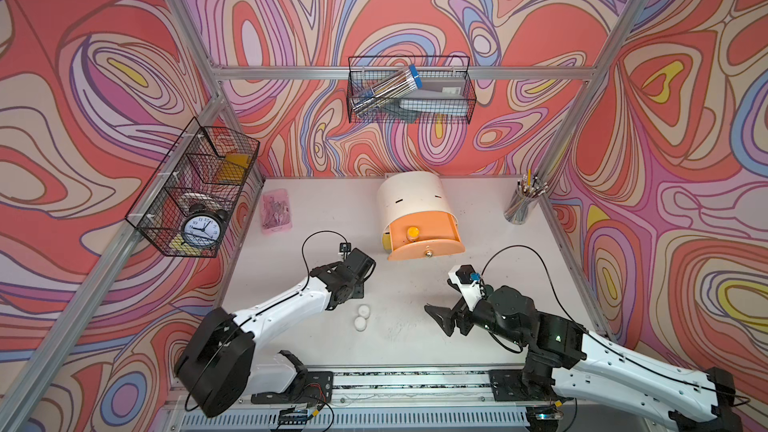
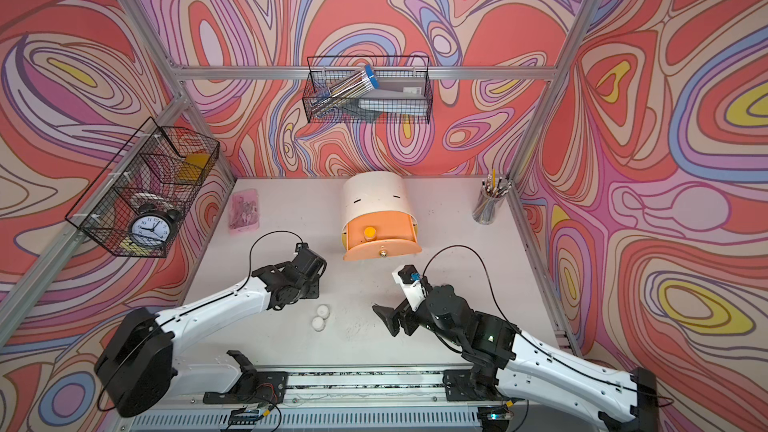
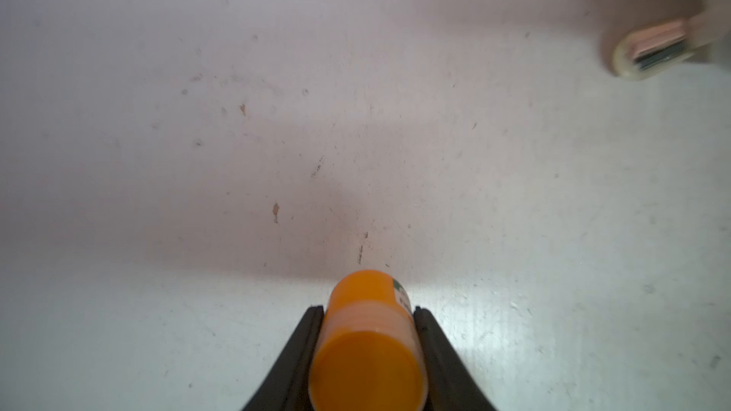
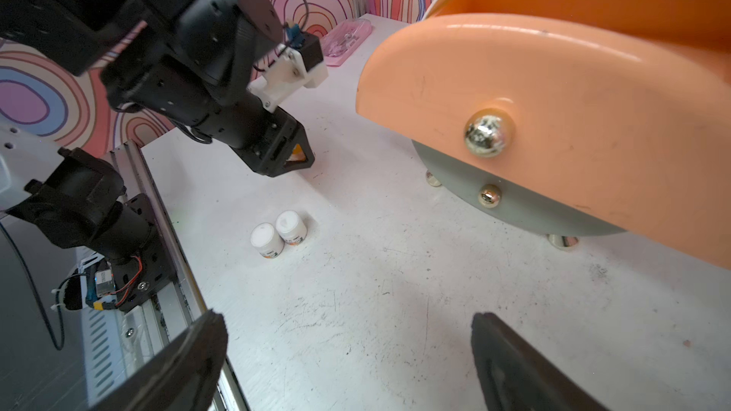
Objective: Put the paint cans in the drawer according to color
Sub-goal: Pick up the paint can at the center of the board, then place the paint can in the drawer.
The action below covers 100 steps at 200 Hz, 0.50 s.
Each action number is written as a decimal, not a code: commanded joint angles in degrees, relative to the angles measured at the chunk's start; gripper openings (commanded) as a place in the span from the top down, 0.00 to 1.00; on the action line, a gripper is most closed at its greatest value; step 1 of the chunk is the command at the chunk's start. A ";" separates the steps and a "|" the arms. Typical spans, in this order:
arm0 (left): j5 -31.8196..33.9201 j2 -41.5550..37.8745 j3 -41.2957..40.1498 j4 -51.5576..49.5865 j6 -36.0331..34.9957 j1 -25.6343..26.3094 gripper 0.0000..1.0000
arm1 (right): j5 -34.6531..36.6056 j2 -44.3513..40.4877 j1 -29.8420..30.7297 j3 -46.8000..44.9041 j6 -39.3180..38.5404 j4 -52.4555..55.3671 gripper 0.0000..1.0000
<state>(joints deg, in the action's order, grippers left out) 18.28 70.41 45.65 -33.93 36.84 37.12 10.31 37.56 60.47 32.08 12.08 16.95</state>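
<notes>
Two sets of jaws to report, left ones first. My left jaws are clamped on the sides of an orange paint can [image 3: 368, 345], lid toward my left wrist camera, low over the desk [image 1: 415, 338]. Can't tell if the can touches the desk. My right jaws are spread wide with nothing in them, out in front of the chest [image 1: 409, 197].

Between my arms, nearer the left one, two white-lidded paint cans [image 1: 363, 310] stand upright on the desk, touching each other. Further back, the peach drawer [image 1: 428, 248] at the top of the chest is pulled out, with a second orange can [image 1: 412, 233] upright inside. The grey-green drawer [image 4: 526, 209] underneath is pushed in.

Pencil cup [image 1: 519, 207] sits in the far right corner, pink case [image 1: 276, 211] far left.
</notes>
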 commanded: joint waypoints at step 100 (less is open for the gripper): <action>-11.99 13.24 50.88 -20.36 -11.09 9.63 0.74 | 21.11 -9.97 0.36 4.96 -4.52 -2.88 0.02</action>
<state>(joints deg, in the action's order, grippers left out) 11.09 77.28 91.13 -50.74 27.66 44.14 28.36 29.45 60.47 38.59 8.80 15.42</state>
